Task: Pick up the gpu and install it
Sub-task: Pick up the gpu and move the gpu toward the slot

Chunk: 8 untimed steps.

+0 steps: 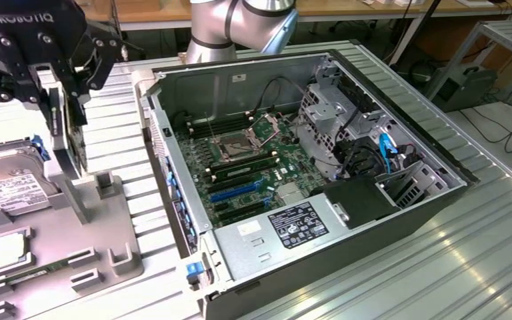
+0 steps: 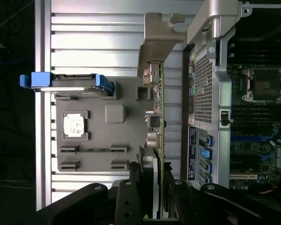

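- My pincer (image 1: 65,100), one: fingers pinching the gpu (image 1: 61,143), one, held upright over the grey holder tray (image 1: 105,247), beside the open computer case (image 1: 238,80).
- Wrist view: gpu edge-on, a thin dark card with its silver bracket (image 2: 157,47) at the far end.
- Exterior view: one hard drive (image 1: 7,190) and one processor chip (image 1: 7,250) on the tray.

The bracket (image 2: 154,44) of the gpu (image 2: 159,112) is bare silver metal. The holder (image 2: 103,136) looks matt grey plastic; the table (image 1: 469,267), ribbed shiny metal.

Bright overhead light; glare streaks the ribbed table (image 1: 469,267), shadows inside the case (image 1: 229,83).
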Motion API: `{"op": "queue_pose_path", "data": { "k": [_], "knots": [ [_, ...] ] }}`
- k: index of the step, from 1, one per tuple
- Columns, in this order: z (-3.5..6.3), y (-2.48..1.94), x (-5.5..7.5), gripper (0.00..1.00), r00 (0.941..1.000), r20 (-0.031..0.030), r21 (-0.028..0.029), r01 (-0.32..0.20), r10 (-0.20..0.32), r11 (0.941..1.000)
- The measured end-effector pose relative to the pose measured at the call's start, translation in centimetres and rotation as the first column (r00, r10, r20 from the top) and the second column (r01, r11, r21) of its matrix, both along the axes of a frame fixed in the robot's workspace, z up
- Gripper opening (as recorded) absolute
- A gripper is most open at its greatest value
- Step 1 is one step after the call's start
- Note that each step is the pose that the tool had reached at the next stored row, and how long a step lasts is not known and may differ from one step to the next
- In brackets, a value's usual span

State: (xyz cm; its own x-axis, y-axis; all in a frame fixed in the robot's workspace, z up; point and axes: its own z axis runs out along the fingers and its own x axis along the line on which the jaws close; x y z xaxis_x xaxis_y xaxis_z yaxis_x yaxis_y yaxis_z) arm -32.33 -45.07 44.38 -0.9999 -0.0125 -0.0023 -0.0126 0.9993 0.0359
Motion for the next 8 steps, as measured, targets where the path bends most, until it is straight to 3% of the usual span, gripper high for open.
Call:
{"op": "queue_pose_path", "data": {
  "k": [1,2,5,8],
  "knots": [
    [0.14,0.0,0.0,0.29,1.0,0.0087,-0.0002,0.0,0.0,1.0],
    [0.16,0.0,0.0,0.29,0.9999,0.0119,-0.0003,0.0,0.0,1.0],
    [0.12,0.0,0.5,0.29,0.9999,0.0132,-0.0004,0.0,0.0,1.0],
    [0.08,0.01,1.8,0.29,0.9999,0.0134,-0.0004,0.0,0.0,1.0]
  ]
}}
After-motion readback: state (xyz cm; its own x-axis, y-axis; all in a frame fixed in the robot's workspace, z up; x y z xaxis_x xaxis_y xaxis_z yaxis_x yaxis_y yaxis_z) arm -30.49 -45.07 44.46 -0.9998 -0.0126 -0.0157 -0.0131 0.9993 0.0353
